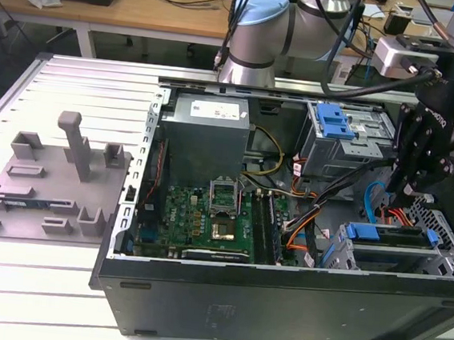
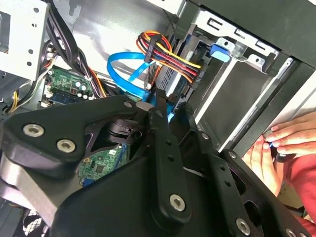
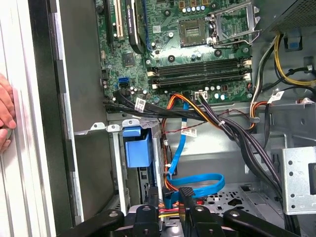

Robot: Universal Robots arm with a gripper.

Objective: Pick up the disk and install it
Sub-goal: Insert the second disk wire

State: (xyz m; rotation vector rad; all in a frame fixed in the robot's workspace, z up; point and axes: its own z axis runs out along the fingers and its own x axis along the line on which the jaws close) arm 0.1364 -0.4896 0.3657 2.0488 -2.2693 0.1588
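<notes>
Claw (image 1: 408, 190) hangs inside the computer case (image 1: 279, 292), over the cables beside the caged disk (image 1: 390, 235); grip state indeterminate. Step: installation; seating needs confirming.

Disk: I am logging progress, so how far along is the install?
Looks done: a blue-framed disk already lies in the drive cage at the exterior view's right. In hand: the gripper hangs just behind that cage; whether it grips anything cannot be told. Left: the pictures do not show whether the disk is fully seated, so the install cannot be confirmed as finished.
</notes>
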